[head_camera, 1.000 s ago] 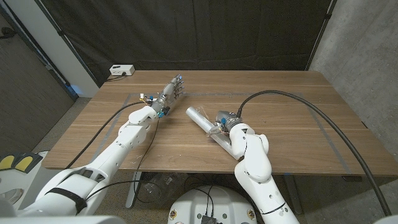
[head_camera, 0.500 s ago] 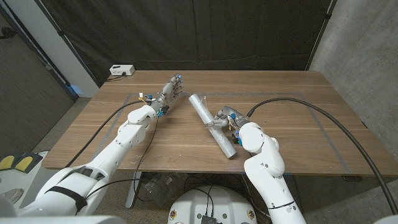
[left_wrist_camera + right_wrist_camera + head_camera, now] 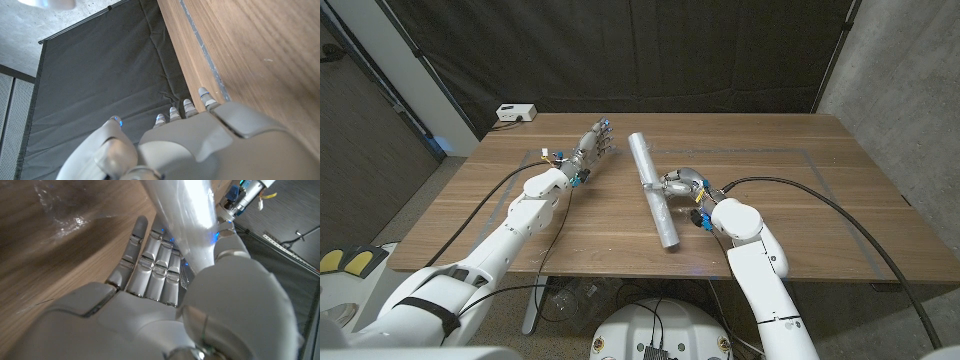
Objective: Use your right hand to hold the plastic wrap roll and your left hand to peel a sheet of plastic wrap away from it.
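The right hand [image 3: 680, 186] gripped the long, clear, shiny plastic wrap roll [image 3: 652, 187] near its middle over the wooden table [image 3: 790, 170]. The left hand [image 3: 592, 146], fingers straight, held nothing, well apart.

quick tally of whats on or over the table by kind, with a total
plastic wrap roll: 1
robot hand: 2, the left robot hand holding nothing and the right robot hand gripping the roll
white box at the table's far left corner: 1
total: 4
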{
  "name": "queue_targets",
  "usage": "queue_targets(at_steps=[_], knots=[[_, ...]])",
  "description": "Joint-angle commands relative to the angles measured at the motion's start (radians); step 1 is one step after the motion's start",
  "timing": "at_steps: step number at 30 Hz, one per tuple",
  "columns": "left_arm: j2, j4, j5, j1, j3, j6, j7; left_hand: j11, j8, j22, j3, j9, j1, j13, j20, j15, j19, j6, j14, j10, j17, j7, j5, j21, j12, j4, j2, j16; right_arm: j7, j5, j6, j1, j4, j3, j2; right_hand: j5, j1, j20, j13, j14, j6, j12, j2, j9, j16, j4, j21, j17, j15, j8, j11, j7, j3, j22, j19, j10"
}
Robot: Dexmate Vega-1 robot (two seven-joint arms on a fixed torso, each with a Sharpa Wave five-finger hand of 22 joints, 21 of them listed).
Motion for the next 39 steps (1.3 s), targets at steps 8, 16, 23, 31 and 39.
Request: queue_targets(at_steps=[8, 16, 23, 31, 39], knots=[[0.002, 0.001, 0.008, -0.003, 0.009, -0.013, -0.006, 0.000, -0.004, 0.005, -0.006, 0.003, 0.008, 0.005, 0.003, -0.003, -0.002, -0.016, -0.005, -0.004, 0.002, -0.005, 0.004, -0.004, -0.005, -0.005, 0.003, 0.000, 0.002, 0.361, 0.110, 0.019, 0.099, 0.100, 0.045, 0.005, 0.133, -0.011, 0.118, 0.099, 0.052, 0.030, 0.188, 0.022, 0.003, 0.006, 0.042, 0.001, -0.091, 0.099, -0.099, -0.035, 0.069, 0.003, 0.024, 0.125], [0.006, -0.028, 0.012, 0.010, 0.008, -0.006, 0.005, -0.002, -0.006, 0.004, -0.007, 0.003, 0.022, 0.005, 0.002, -0.006, -0.003, -0.024, -0.007, -0.008, 0.001, -0.009, 0.005, -0.007, -0.006, -0.018, -0.008, -0.002, 0.051, 0.538, 0.163, 0.040, 0.181, 0.150, 0.091, 0.013, 0.124, -0.026, 0.131, 0.108, 0.048, 0.035, 0.185, 0.033, 0.003, 0.006, 0.077, 0.002, -0.095, 0.108, -0.099, -0.037, 0.078, 0.019, 0.036, 0.128], [0.012, -0.044, 0.021, 0.017, 0.012, -0.005, 0.000, -0.007, -0.008, 0.003, -0.006, 0.003, 0.044, 0.005, 0.001, -0.008, -0.002, -0.038, -0.010, -0.013, -0.001, -0.010, 0.004, -0.010, -0.008, -0.034, -0.019, -0.003, 0.098, 0.641, 0.203, 0.065, 0.248, 0.177, 0.107, 0.022, 0.111, -0.036, 0.143, 0.106, 0.036, 0.033, 0.181, 0.044, -0.001, 0.009, 0.109, 0.005, -0.096, 0.113, -0.099, -0.042, 0.082, 0.034, 0.045, 0.115], [0.005, -0.035, 0.004, 0.013, 0.008, -0.023, -0.038, -0.006, 0.016, 0.001, 0.012, 0.006, 0.163, 0.006, -0.006, -0.046, 0.045, -0.002, 0.070, 0.047, -0.004, 0.010, -0.010, -0.006, 0.014, -0.117, -0.049, 0.019, 0.132, 0.704, 0.252, 0.090, 0.306, 0.193, 0.118, 0.036, 0.091, -0.079, 0.163, 0.111, 0.017, 0.034, 0.173, 0.065, -0.004, 0.010, 0.154, 0.010, -0.098, 0.126, -0.101, -0.048, 0.092, 0.031, 0.090, 0.109], [-0.001, -0.019, -0.040, -0.001, 0.004, -0.022, -0.114, 0.028, 0.063, 0.009, 0.001, 0.011, 0.249, 0.011, -0.022, -0.067, 0.179, 0.182, 0.266, 0.245, 0.003, 0.078, -0.033, 0.037, 0.065, -0.174, -0.090, 0.061, 0.149, 0.737, 0.291, 0.112, 0.351, 0.203, 0.126, 0.057, 0.074, -0.121, 0.187, 0.124, 0.004, 0.035, 0.156, 0.092, -0.007, 0.002, 0.198, 0.014, -0.097, 0.145, -0.102, -0.049, 0.113, 0.004, 0.159, 0.103]])
